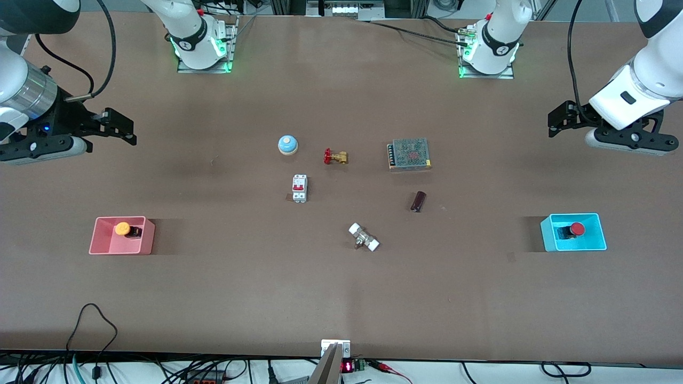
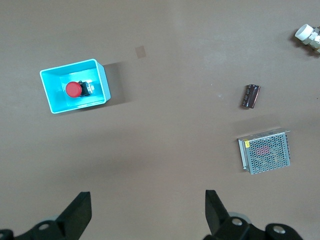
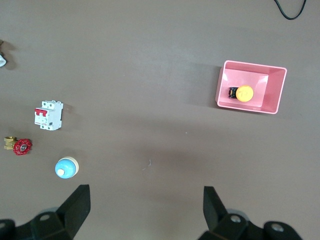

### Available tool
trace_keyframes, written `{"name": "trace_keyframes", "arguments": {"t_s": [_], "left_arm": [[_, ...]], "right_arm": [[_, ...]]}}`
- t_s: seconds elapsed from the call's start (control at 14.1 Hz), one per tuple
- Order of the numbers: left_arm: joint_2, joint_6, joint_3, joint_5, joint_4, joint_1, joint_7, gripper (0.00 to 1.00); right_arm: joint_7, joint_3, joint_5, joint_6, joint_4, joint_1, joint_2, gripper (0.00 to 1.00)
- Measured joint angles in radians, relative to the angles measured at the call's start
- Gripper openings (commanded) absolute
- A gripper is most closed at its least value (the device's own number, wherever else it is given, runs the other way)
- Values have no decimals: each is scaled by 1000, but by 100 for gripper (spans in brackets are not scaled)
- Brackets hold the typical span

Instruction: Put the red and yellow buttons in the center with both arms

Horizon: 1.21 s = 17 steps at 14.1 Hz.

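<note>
The orange-yellow button lies in a pink tray toward the right arm's end of the table. It also shows in the right wrist view, in that tray. The red button lies in a cyan tray toward the left arm's end. It also shows in the left wrist view, in that tray. My right gripper is open and empty, up over bare table. My left gripper is open and empty, up over bare table.
In the middle of the brown table lie a blue dome bell, a brass valve with a red handle, a white circuit breaker, a metal mesh box, a dark cylinder and a white-capped fitting.
</note>
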Motion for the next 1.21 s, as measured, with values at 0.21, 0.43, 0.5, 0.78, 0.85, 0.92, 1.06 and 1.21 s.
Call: {"name": "trace_keyframes", "arguments": {"t_s": [0.21, 0.43, 0.5, 0.78, 0.85, 0.92, 1.06, 1.21], "left_arm": [[0, 0, 0, 0, 0, 0, 0, 100], [0, 0, 0, 0, 0, 0, 0, 100], [0, -1, 0, 0, 0, 0, 0, 100], [0, -1, 0, 0, 0, 0, 0, 100], [0, -1, 0, 0, 0, 0, 0, 100], [0, -1, 0, 0, 0, 0, 0, 100], [0, -1, 0, 0, 0, 0, 0, 100], [3, -2, 1, 0, 0, 0, -1, 100]], "right_arm": [[0, 0, 0, 0, 0, 0, 0, 100], [0, 0, 0, 0, 0, 0, 1, 100], [0, 0, 0, 0, 0, 0, 1, 100], [0, -2, -22, 0, 0, -3, 20, 100], [0, -3, -26, 0, 0, -5, 31, 100], [0, -3, -33, 1, 0, -7, 42, 100], [0, -5, -44, 15, 0, -16, 72, 100], [0, -6, -66, 35, -1, -22, 111, 100]]}}
